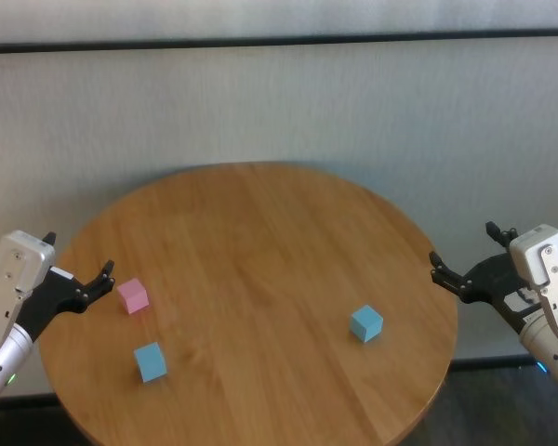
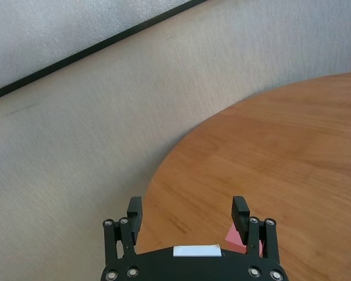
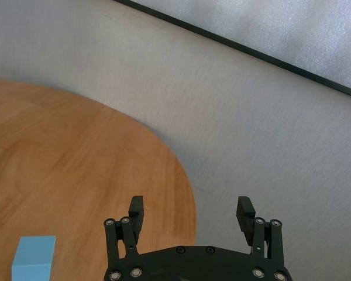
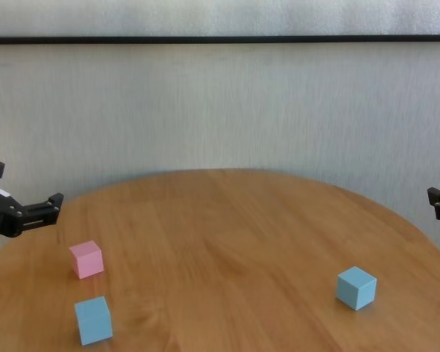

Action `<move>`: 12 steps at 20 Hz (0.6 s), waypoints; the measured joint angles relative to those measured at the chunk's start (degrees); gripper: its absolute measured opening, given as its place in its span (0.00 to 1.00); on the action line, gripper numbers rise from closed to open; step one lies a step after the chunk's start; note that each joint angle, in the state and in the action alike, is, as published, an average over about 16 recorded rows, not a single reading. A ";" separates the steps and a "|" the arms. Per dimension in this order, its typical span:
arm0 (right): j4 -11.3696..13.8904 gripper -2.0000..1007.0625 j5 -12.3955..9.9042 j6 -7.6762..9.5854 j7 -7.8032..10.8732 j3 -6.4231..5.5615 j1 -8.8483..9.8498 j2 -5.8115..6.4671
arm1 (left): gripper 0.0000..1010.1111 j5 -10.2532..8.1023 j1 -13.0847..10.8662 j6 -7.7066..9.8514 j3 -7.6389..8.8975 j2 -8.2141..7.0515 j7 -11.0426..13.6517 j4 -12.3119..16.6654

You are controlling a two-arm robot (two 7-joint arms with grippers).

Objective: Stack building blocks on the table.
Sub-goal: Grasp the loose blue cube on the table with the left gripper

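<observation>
Three building blocks lie apart on the round wooden table [image 1: 260,242], none stacked. The pink block [image 1: 132,295] is at the left and also shows in the chest view [image 4: 86,259]. One light blue block [image 1: 150,361] lies in front of it near the table's front left. The other light blue block [image 1: 365,322] is at the right. My left gripper [image 1: 78,253] is open and empty, above the table's left edge just left of the pink block [image 2: 235,240]. My right gripper [image 1: 463,243] is open and empty, off the table's right edge, right of the light blue block [image 3: 35,259].
A pale textured wall [image 1: 279,111] with a dark horizontal strip [image 1: 279,39] stands behind the table. Nothing but the three blocks lies on the table top.
</observation>
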State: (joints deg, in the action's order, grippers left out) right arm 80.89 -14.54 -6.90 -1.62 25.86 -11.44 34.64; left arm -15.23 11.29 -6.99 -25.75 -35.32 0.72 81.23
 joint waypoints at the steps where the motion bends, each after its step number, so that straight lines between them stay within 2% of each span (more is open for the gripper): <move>1: 0.00 0.99 0.00 0.00 0.00 0.00 0.00 0.00 | 0.99 -0.21 -0.04 -0.05 0.02 -0.27 0.77 0.08; 7: 0.00 0.99 0.00 0.00 0.00 0.00 0.00 0.00 | 0.99 -1.84 -0.12 -0.46 0.26 -2.51 6.86 0.27; 12: 0.00 0.99 0.00 0.00 0.00 0.00 0.00 0.00 | 0.99 -4.11 0.04 -0.89 0.48 -5.00 14.67 -0.20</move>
State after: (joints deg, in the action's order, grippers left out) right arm 80.89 -14.54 -6.90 -1.62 25.86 -11.44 34.64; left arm -19.33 11.33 -7.88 -25.26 -40.32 15.39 81.03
